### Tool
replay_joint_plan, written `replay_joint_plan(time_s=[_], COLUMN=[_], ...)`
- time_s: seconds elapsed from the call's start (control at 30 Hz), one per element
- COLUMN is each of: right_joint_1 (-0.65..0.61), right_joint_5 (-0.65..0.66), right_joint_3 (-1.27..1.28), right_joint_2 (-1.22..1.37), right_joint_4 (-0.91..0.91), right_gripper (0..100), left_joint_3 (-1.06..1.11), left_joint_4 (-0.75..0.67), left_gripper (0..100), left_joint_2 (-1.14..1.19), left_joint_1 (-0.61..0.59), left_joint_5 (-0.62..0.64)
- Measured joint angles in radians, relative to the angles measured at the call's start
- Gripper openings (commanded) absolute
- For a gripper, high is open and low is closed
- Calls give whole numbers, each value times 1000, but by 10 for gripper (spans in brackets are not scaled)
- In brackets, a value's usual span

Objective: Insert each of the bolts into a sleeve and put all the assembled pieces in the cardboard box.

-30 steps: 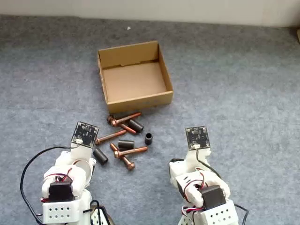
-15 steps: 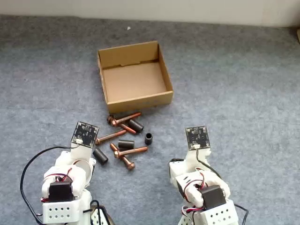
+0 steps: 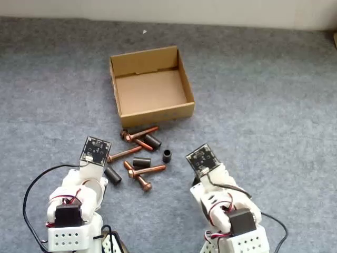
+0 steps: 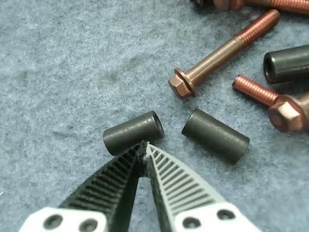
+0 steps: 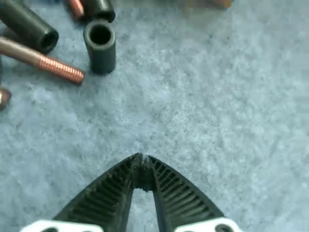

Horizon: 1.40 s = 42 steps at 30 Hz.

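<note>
**Bolt-and-sleeve lot, unassembled; both claws empty**

1. Left claw (image 4: 144,147): fingers pressed together, nothing held. A sleeve (image 4: 133,133) lies on its side directly ahead of the tips, so near that contact cannot be told. A second sleeve (image 4: 216,135) lies just beside it, not touching. Beyond both lies a bolt (image 4: 222,55), head end toward the claw.
2. Right claw (image 5: 140,159): fingers together, empty, over bare table (image 3: 263,105). Ahead, toward the left arm's side and well apart from it, is an upright sleeve (image 5: 100,46), bore facing up. The threaded end of a second bolt (image 5: 41,60) lies beside it.
3. Cardboard box (image 3: 158,113): beyond the pile from both claws, open, nothing inside.

Status (judged): start of task. No bolt sits in a sleeve, and the first pick-up is still to come.

Next move (judged): the left claw must open enough to straddle the sleeve's round flank, then close. The right claw should take a bolt near its head, leaving the threads free, and line it up with the bore.
</note>
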Motion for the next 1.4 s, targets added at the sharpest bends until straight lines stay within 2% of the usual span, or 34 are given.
replay_joint_plan(time_s=[0.17, 0.27, 0.4, 0.5, 0.77, 1.03, 1.4], right_joint_1=[-3, -5, -64, -106, -226, -244, -244], right_joint_5=[0, 0, -2, -49, -155, -241, -252], right_joint_3=[-135, -203, -333, -454, -690, -732, -736], right_joint_2=[3, 92, 316, 522, 997, 1218, 1398], right_joint_4=[-5, -9, -9, -11, -34, -203, -356], right_gripper=[6, 6, 6, 6, 6, 6, 6], left_joint_3=[3, 5, 5, 5, 5, 5, 5], left_joint_4=[-38, -83, -95, -95, -101, -101, -101], left_gripper=[7, 7, 7, 7, 7, 7, 7], left_joint_2=[0, 0, 0, 0, 0, 0, 0], left_joint_1=[0, 0, 0, -3, -100, -103, -103], left_joint_5=[0, 0, 0, 0, 0, 0, 0])
